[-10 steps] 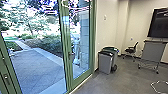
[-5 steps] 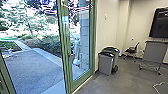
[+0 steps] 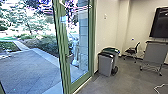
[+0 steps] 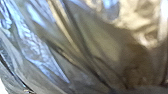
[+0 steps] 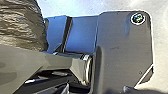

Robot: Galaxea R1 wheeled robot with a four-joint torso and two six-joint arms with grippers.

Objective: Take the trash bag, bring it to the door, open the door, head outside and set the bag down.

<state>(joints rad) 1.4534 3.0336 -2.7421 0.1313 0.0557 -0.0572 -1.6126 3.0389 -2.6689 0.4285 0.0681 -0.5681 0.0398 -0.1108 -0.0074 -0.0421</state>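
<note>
Glossy and drawn into long folds, with bright glints along the film, trash bag [image 4: 105, 45] right up close before the left gripper. Cannot tell the left gripper's spread, nor any hold on the bag. Near the right gripper, dark crinkled plastic [image 5: 22, 25], just beside the robot's jointed bar [image 5: 55, 61]. Cannot tell the right gripper's spread or load either. Ahead of both grippers, green-framed glass door [image 3: 61, 50] with a handle [image 3: 69, 57]; past the glass, paving [image 3: 27, 67] and shrubs [image 3: 45, 43]. Ahead and to the right of the grippers, grey bin [image 3: 105, 65] near the wall [image 3: 107, 30], then, farther off, office chair [image 3: 132, 51] and dark screen [image 3: 160, 22] above a wheeled cabinet [image 3: 156, 53].
</note>
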